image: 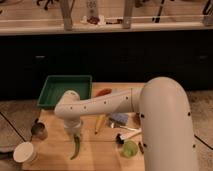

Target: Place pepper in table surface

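The green chili pepper hangs below my gripper, its tip down on or just above the light wooden table surface, at the front left of the table. My white arm reaches in from the right and ends over the pepper. The gripper's wrist hides the pepper's top end.
A dark green tray stands at the back left. A red-orange item, a yellow elongated item, a blue item and a green round item lie right of the gripper. A metal cup and a white cup stand at the left.
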